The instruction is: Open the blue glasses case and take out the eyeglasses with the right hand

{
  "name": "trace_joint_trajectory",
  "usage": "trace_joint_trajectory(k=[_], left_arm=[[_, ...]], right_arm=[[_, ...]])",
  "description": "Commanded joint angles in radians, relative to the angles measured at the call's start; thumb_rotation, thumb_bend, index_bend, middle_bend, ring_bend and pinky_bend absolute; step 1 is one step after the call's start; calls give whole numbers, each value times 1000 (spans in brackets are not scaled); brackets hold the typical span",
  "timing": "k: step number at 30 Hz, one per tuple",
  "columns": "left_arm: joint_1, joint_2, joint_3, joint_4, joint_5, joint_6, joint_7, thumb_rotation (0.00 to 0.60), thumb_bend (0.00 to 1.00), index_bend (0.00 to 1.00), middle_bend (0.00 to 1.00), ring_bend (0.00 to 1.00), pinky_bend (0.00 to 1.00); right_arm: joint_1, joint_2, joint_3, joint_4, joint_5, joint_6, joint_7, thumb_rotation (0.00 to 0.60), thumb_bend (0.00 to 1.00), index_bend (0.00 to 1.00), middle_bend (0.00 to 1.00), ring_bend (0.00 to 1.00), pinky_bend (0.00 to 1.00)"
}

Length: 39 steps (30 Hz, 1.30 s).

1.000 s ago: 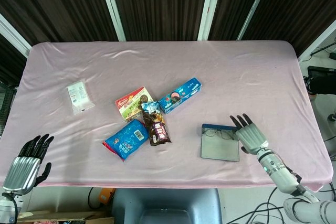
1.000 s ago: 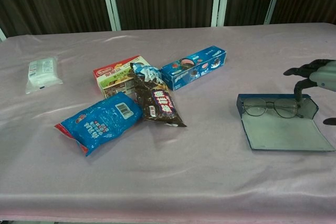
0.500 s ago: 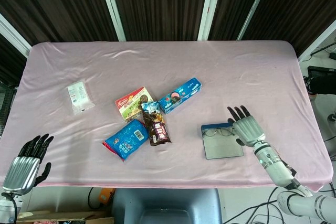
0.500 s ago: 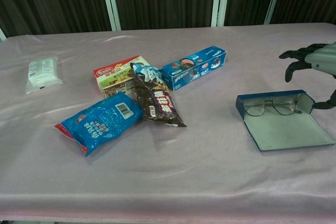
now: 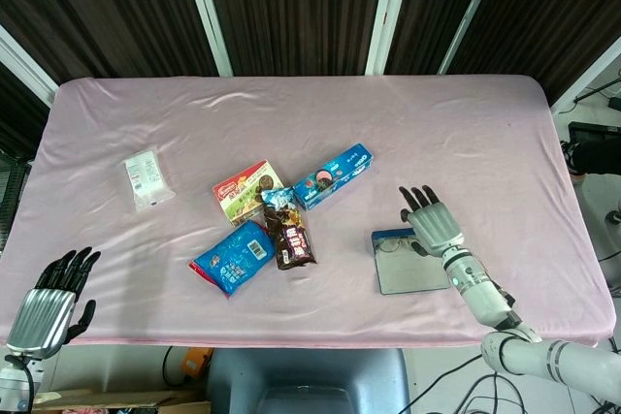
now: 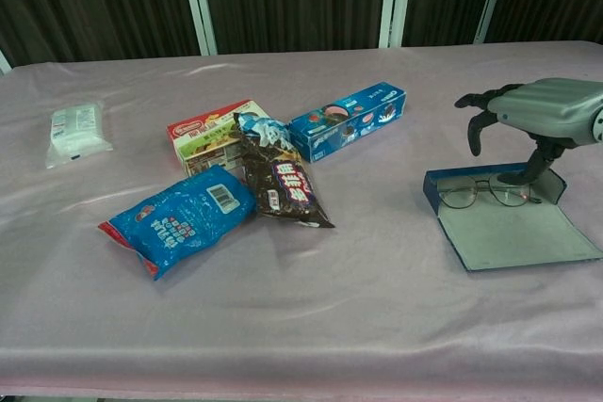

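Observation:
The blue glasses case (image 5: 411,272) (image 6: 513,233) lies open on the pink cloth at the right front, its grey lid flat toward me. The thin-framed eyeglasses (image 5: 391,245) (image 6: 484,193) lie in the case's far tray. My right hand (image 5: 430,221) (image 6: 545,108) hovers just above the tray's right part, palm down, fingers spread and holding nothing. Its thumb points down by the right lens; I cannot tell whether it touches. My left hand (image 5: 47,303) hangs open over the table's front left corner, seen only in the head view.
Snacks cluster mid-table: a blue cookie box (image 5: 334,175) (image 6: 348,119), a red and green box (image 5: 246,189) (image 6: 210,133), a brown bag (image 5: 289,236) (image 6: 284,186) and a blue bag (image 5: 232,257) (image 6: 178,217). A white packet (image 5: 148,178) (image 6: 75,129) lies far left.
My right hand has moved left and away from the front edge, from the case's right end to above the eyeglasses. The case turned slightly between the first two frames. The left hand stayed put.

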Motion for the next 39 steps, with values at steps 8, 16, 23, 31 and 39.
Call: trace_joint_trajectory(k=[8, 16, 23, 31, 39], left_arm=[[1, 6, 0, 2, 3, 4, -14, 600, 458, 0, 51, 53, 155], [1, 5, 0, 0, 1, 4, -10, 600, 459, 0, 51, 52, 155], [0, 5, -1, 0, 0, 2, -10, 600, 458, 0, 51, 52, 155], [0, 6, 0, 0, 0, 2, -11, 600, 458, 0, 51, 53, 156], [-1, 5, 0, 1, -1, 0, -11, 600, 459, 0, 51, 52, 155]], right_arm=[[18, -13, -5, 16, 46, -9, -37, 600, 487, 536, 0, 0, 0], [28, -27, -20, 38, 61, -23, -49, 600, 526, 557, 0, 0, 0], [33, -30, -23, 41, 70, -21, -53, 600, 530, 569, 0, 0, 0], [35, -33, -28, 49, 77, -21, -56, 600, 538, 600, 0, 0, 0], [35, -37, -29, 52, 75, -13, -52, 600, 541, 631, 0, 0, 0]])
